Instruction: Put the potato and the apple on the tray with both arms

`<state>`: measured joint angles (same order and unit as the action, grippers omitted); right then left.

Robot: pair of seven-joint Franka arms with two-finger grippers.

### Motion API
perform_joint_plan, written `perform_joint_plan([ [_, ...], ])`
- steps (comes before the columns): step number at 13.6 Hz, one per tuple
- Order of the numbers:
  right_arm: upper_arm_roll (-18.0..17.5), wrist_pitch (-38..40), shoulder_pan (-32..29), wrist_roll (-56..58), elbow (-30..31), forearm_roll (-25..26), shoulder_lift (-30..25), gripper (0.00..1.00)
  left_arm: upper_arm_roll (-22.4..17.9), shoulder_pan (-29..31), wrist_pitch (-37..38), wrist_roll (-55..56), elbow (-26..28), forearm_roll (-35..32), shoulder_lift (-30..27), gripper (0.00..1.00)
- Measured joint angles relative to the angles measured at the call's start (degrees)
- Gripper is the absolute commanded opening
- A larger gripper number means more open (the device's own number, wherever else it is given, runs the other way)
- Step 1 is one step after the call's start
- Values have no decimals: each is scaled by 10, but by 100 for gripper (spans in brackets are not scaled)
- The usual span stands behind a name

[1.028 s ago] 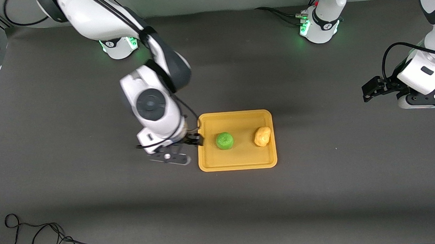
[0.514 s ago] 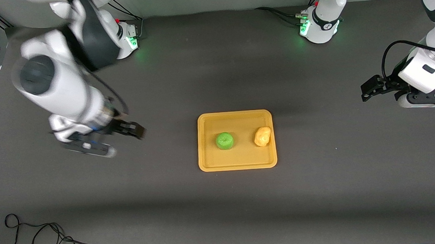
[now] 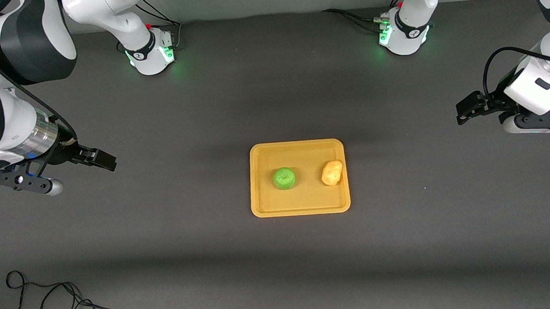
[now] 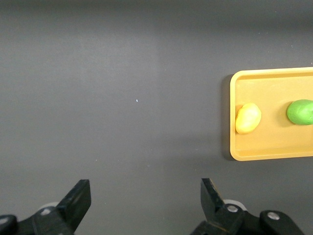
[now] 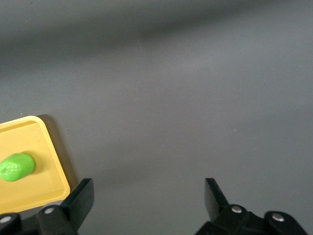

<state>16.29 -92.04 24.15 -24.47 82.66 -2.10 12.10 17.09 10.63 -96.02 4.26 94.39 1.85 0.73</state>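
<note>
The orange-yellow tray (image 3: pixel 301 208) lies at the table's middle. The green apple (image 3: pixel 284 178) and the yellow-tan potato (image 3: pixel 332 172) both rest on it, the potato toward the left arm's end. My right gripper (image 3: pixel 100 160) is open and empty, over bare table at the right arm's end. My left gripper (image 3: pixel 468 107) is open and empty, over bare table at the left arm's end. The left wrist view shows the tray (image 4: pixel 234 122), potato (image 4: pixel 248 118) and apple (image 4: pixel 300 111). The right wrist view shows a tray corner (image 5: pixel 55 156) and the apple (image 5: pixel 17 167).
A black cable (image 3: pixel 52 298) lies looped near the table's front edge at the right arm's end. Both arm bases (image 3: pixel 150 55) (image 3: pixel 403 37) stand along the table's back edge with green lights.
My right gripper has drawn away from the tray's edge toward the right arm's end of the table. The left gripper has barely shifted. Apple and potato have not moved.
</note>
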Motion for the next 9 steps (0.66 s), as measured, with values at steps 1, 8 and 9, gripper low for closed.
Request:
perform_joint_plan([
  [1,0,-8,-1,0,11,0,-2,100,0,0,1,0,0,0,0,100],
  [8,-197,-102,-224,61,181,0,-118,100,3,-1,6,0,0,0,1,100],
  [9,-202,-98,-230,68,186,0,-129,100,3,-1,6,0,0,0,1,100],
])
